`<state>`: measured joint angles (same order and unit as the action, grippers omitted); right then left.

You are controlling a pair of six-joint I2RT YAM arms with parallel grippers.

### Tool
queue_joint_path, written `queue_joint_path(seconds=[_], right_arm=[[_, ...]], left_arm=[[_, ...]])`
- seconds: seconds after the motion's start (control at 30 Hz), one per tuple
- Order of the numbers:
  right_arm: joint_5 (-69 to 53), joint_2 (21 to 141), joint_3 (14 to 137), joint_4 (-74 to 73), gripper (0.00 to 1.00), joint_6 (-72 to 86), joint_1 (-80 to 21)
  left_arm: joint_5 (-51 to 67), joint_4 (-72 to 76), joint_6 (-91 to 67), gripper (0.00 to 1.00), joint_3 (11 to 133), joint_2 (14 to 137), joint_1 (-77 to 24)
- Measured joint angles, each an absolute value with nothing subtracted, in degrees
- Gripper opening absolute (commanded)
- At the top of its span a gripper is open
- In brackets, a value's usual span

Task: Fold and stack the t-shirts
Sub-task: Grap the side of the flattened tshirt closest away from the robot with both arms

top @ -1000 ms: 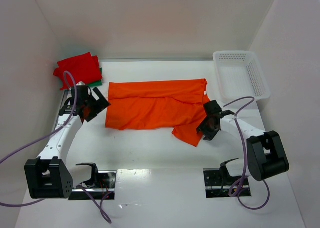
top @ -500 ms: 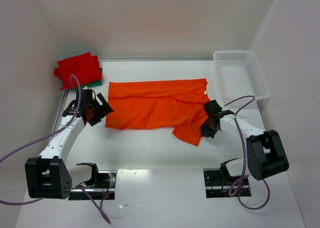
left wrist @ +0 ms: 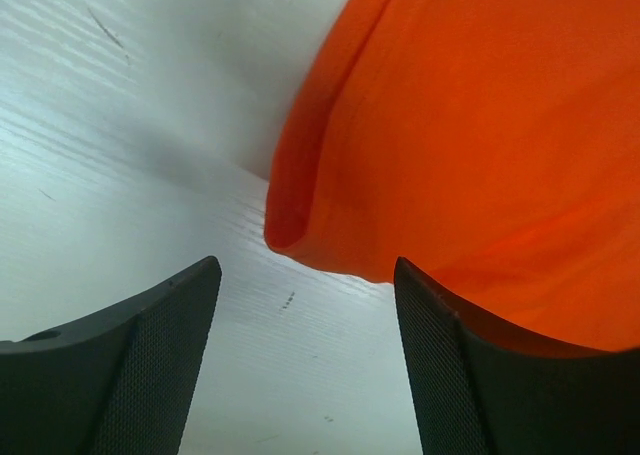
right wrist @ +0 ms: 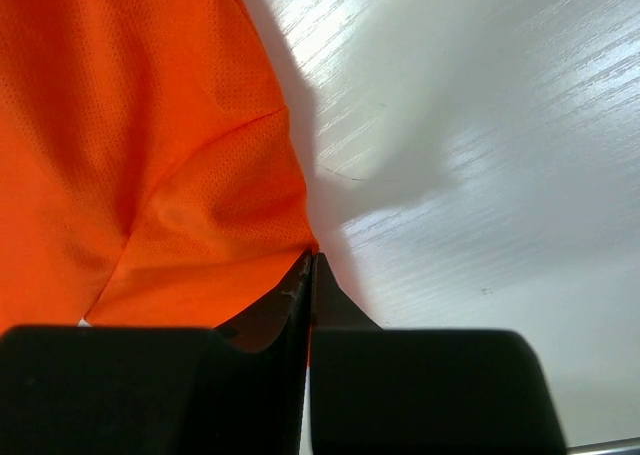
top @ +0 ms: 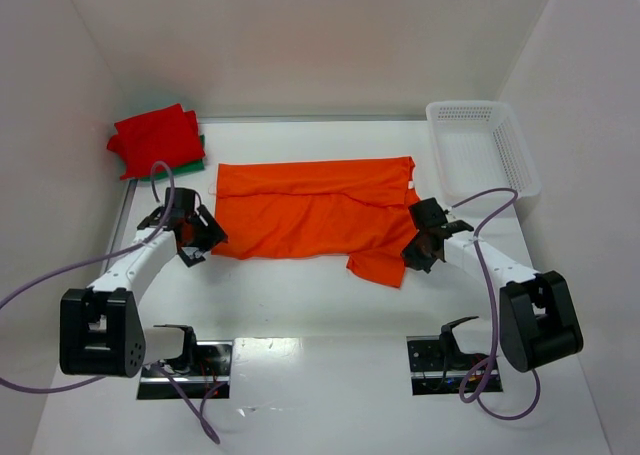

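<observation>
**Q:** Which step is shown?

**A:** The grasp before a fold. The orange t-shirt [top: 310, 210] lies spread on the worktop [top: 300, 305] between the two arms. The right gripper [top: 420, 253] is closed, pinching the shirt's near corner. The left gripper [top: 195, 237] stands wide, and the shirt's other near corner lies just ahead of the gap between its fingers, not gripped.

**Q:** What does the next move call for?

**A:** Probably the left gripper goes forward, low against the worktop, and closes over both layers of that corner. Then both arms would lift together and carry the near edge across.

**Q:** What does each view add?

**A:** The left wrist view shows the corner as a rolled double edge of the orange t-shirt [left wrist: 480, 125]. The right wrist view shows the jaws meeting only at the very tip of the cloth, a thin hold that may slip. Only the overhead view shows a folded red t-shirt [top: 155, 140] on a green t-shirt [top: 196, 162] beyond the left gripper. It also shows a basket [top: 482, 147] beyond the right gripper.
</observation>
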<state>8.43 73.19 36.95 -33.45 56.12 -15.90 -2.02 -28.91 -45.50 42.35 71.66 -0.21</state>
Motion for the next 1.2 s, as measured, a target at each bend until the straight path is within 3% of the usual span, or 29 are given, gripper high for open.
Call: queue_joint_path(seconds=[0.3, 0.43, 0.5, 0.6, 0.63, 0.73, 1.2], right_arm=[[8.4, 72.9, 37.1, -33.5, 0.0, 56.1, -15.9], [8.4, 72.6, 37.1, -33.4, 0.0, 56.1, -15.9], [8.4, 72.6, 37.1, -33.4, 0.0, 56.1, -15.9], [8.4, 72.6, 37.1, -33.4, 0.0, 56.1, -15.9], [8.4, 72.6, 37.1, -33.4, 0.0, 56.1, -15.9], [8.4, 72.6, 37.1, -33.4, 0.0, 56.1, -15.9], [10.0, 68.9, 38.6, -35.1, 0.0, 56.1, -14.7]], left_arm=[[-4.1, -28.2, -45.5, 0.66, 41.8, 75.9, -0.2], [-5.1, -27.8, -45.8, 0.45, 41.8, 76.9, -0.2], [-5.7, -27.4, -46.2, 0.39, 41.8, 77.3, -0.2], [-6.3, -26.8, -47.0, 0.21, 41.8, 78.5, -0.2], [-6.4, -26.8, -46.8, 0.1, 41.8, 78.7, -0.2], [-6.8, -26.7, -46.9, 0.01, 41.8, 79.0, -0.2], [-9.9, -28.2, -48.4, 0.0, 41.8, 73.9, 0.1]])
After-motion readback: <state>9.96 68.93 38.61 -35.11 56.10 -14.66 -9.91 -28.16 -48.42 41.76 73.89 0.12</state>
